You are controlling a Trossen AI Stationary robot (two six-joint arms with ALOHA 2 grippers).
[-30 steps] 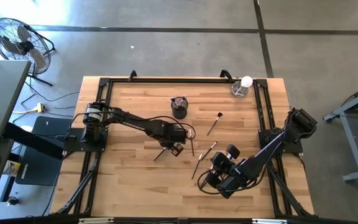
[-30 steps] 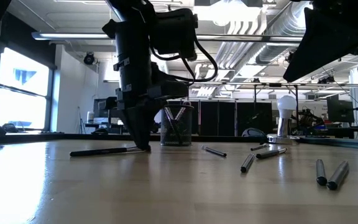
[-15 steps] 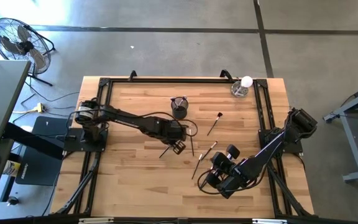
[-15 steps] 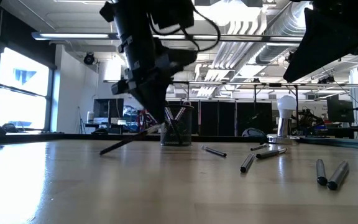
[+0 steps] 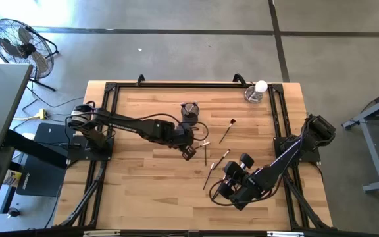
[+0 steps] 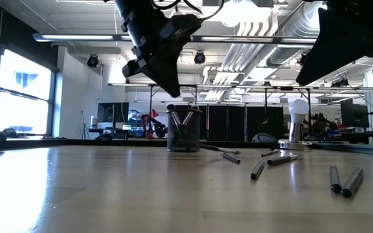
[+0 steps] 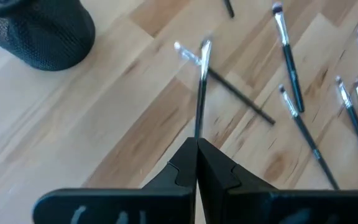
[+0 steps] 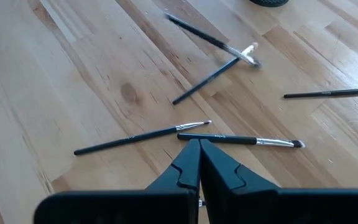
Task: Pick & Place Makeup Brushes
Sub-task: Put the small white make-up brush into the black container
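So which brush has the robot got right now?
Find the wooden table, then the black cup near the middle of its back edge. Just in front of the cup, the left gripper pinches one brush. It is the only one caught between fingers; the other brushes stand in the cup or lie loose on the wood.
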